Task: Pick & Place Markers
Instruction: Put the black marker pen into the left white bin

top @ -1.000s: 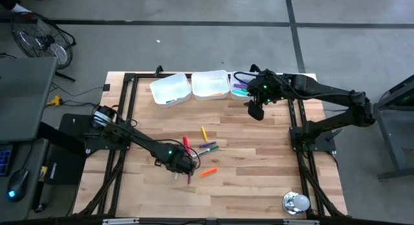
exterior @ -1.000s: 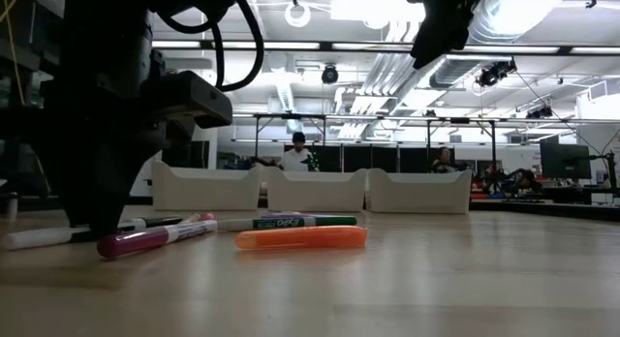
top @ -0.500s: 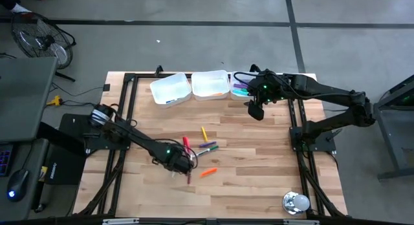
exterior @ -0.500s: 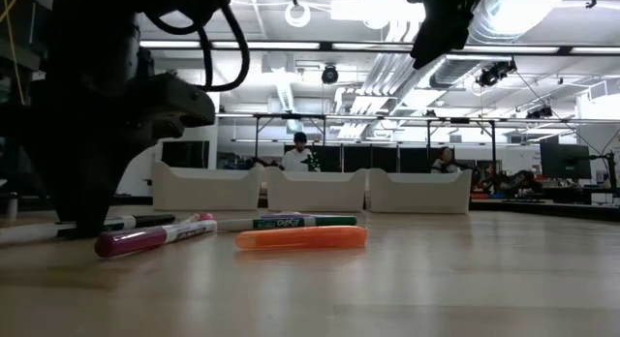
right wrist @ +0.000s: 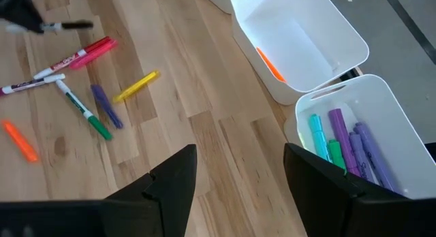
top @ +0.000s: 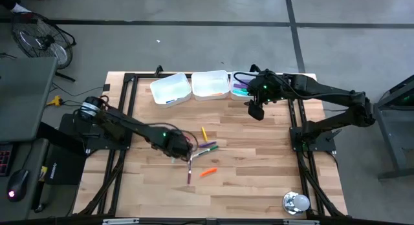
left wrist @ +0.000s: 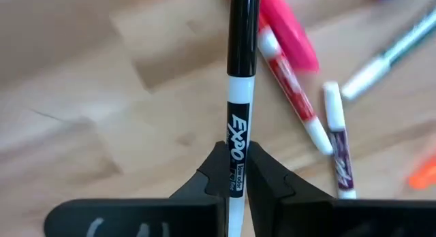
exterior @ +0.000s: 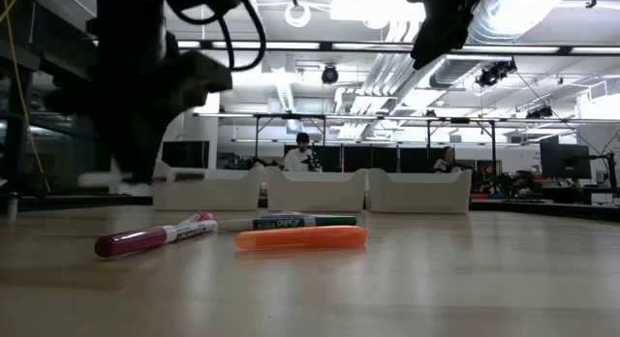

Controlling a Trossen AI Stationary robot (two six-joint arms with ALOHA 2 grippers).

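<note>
**Black-capped marker pinched near one end — it could swing loose**

Black cap forward, the marker [left wrist: 240, 94] sits between the left gripper [left wrist: 231, 186]'s pressed-together fingers, lifted above the table [top: 259, 160]. The grip looks close to the marker's tail, so a quick swing toward the trays [top: 210, 85] might tilt it or let it slip — that is my guess. Other markers [top: 206, 147] lie scattered just beside it. The left arm reaches low over mid-table; the right gripper [top: 255, 110], fingers spread and empty, hangs near the rightmost tray [right wrist: 381, 101], which holds several markers.
</note>
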